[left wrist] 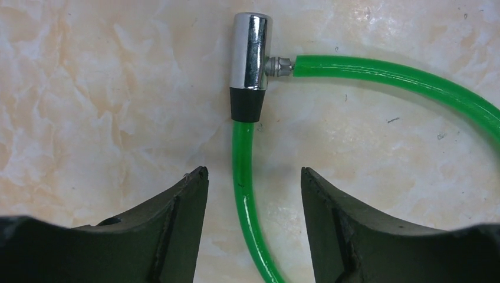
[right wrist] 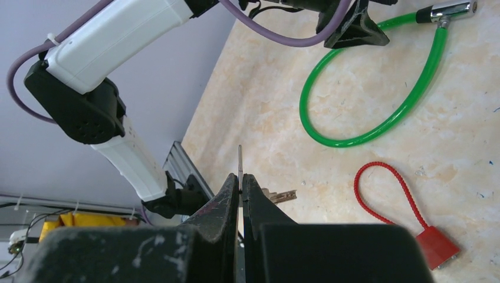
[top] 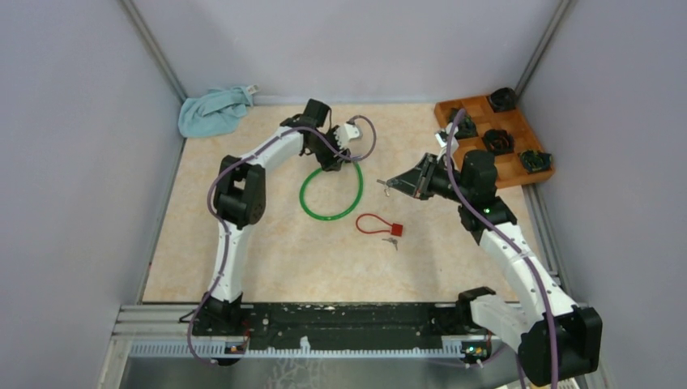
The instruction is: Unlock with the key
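Observation:
A green cable lock (top: 330,191) lies looped on the table, with its chrome lock head (left wrist: 250,53) at the far end. My left gripper (left wrist: 253,174) is open low over it. The green cable (left wrist: 243,171) runs between the fingers and touches neither. My right gripper (right wrist: 241,177) hovers right of the loop, shut on a thin key (right wrist: 240,160) whose blade sticks out past the fingertips. A second key (right wrist: 282,196) shows just beside the right finger. In the top view the right gripper (top: 394,185) points left toward the green loop.
A red padlock (top: 395,229) with a red cable loop (top: 369,223) lies mid-table, small keys (top: 394,241) beside it. A blue cloth (top: 214,110) sits in the far left corner. At the far right stands a wooden tray (top: 510,170) holding dark objects. Grey walls enclose the table.

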{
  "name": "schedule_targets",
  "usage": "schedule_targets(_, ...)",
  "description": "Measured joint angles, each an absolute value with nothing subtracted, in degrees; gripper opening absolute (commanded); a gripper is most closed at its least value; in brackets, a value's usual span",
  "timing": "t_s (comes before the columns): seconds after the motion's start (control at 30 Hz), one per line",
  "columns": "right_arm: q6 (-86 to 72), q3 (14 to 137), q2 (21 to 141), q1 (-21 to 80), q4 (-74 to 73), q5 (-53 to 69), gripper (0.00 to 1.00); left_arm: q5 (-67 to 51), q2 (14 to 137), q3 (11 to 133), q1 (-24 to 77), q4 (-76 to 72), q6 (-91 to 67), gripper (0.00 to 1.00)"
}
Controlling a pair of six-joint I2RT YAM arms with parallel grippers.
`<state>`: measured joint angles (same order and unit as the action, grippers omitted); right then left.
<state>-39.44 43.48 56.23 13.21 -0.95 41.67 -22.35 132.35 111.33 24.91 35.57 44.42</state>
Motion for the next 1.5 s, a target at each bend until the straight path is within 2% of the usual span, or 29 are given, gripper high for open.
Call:
schedule_targets(0.33,-39.38,43.09,55.35,13.21,-2.44,41.67,0.0,-24.67,135.57,111.96,25.26,34.63,46.19,0.44)
schedule_targets(0.4,-39.13,43.09,55.24,13.21,-2.92,41.67,0.0,-25.17,135.87,112.2,25.39,34.41,46.17,0.3)
schedule_targets(0.47,-38.85,43.09,55.13,13.21,-3.22,41.67,0.0,-25.74,136.18,112.46,25.54,33.93,46.09,0.05)
schedule_targets(0.5,-38.63,43.09,55.11,13.21,-3.38,41.67,0.0,-26.17,136.33,112.51,25.65,33.63,46.0,0.0)
schedule_targets(0.77,-36.45,43.09,54.83,12.88,-6.04,41.63,0.0,-31.09,135.41,110.32,27.27,33.43,48.12,0.0)
schedule_targets(0.97,-34.15,43.35,53.23,12.82,-6.09,40.47,0.0,-35.4,127.9,104.25,26.89,39.83,53.47,0.0)
schedule_targets(1.17,-32.14,46.15,52.75,12.58,-5.98,39.22,0.0,-43.97,107.5,97.3,24.14,47.24,62.67,0.0)
schedule_targets(1.33,-31.77,46.28,50.81,12.58,-3.38,39.24,0.0,-52.66,90.67,96.27,23.09,56.18,71.7,0.0)
schedule_targets(1.5,-33.01,45.28,47.88,12.58,1.98,41.56,0.0,-61.21,83.55,96.4,23.57,65.32,77.78,0.0)
